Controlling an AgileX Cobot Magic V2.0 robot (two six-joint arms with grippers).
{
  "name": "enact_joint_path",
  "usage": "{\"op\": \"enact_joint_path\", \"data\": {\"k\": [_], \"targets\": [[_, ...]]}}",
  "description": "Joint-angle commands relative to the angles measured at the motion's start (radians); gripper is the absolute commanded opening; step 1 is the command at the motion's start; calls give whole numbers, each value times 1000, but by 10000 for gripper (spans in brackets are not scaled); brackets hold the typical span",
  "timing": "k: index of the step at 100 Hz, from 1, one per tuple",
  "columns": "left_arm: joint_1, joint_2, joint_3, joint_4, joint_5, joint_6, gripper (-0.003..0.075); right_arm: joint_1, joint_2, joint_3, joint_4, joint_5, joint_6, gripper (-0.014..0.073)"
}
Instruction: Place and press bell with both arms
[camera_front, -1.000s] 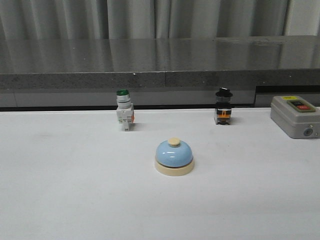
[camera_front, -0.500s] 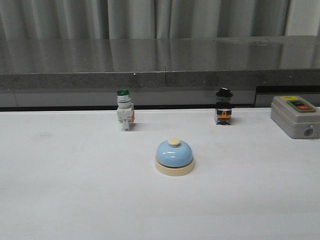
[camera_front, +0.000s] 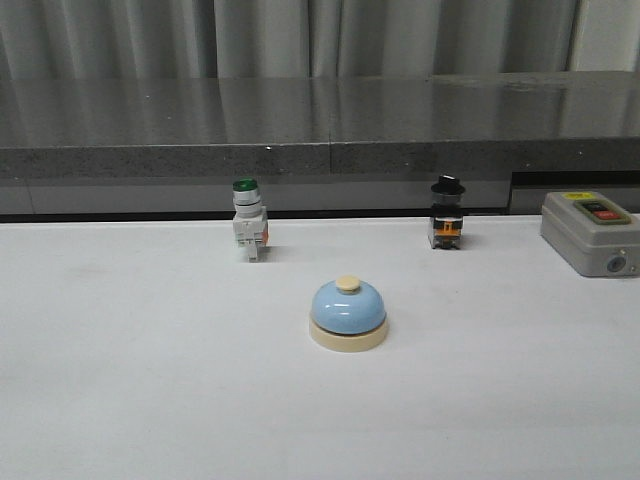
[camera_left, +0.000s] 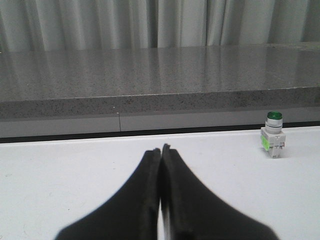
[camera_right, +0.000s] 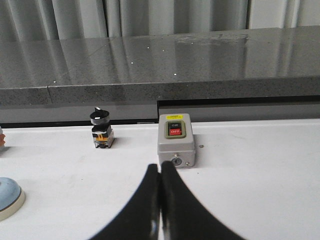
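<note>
The light-blue bell (camera_front: 348, 313) with its cream base and cream button stands upright on the white table, in the middle of the front view. Its edge also shows in the right wrist view (camera_right: 9, 196). Neither arm shows in the front view. My left gripper (camera_left: 161, 148) is shut and empty above the table, with the bell out of its view. My right gripper (camera_right: 160, 167) is shut and empty, pointing toward the grey switch box, with the bell off to its side.
A green-capped white switch (camera_front: 249, 231) stands behind the bell to the left and shows in the left wrist view (camera_left: 273, 141). A black-capped switch (camera_front: 447, 224) stands back right. A grey ON/OFF box (camera_front: 590, 232) sits at the far right. A dark stone ledge (camera_front: 320, 140) runs along the back.
</note>
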Motion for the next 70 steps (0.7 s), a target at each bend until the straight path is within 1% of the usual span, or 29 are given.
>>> {"op": "enact_joint_path", "data": {"k": [1,52,70], "targets": [[1,-32,42,2,-81,-9,-20,-4,-16,-14,0,-87,-1,-60],[1,-32,42,2,-81,-9,-20,-4,-16,-14,0,-87,-1,-60],[1,-32,42,2,-81,-9,-20,-4,-16,-20,0,-117,-1,-60]]}}
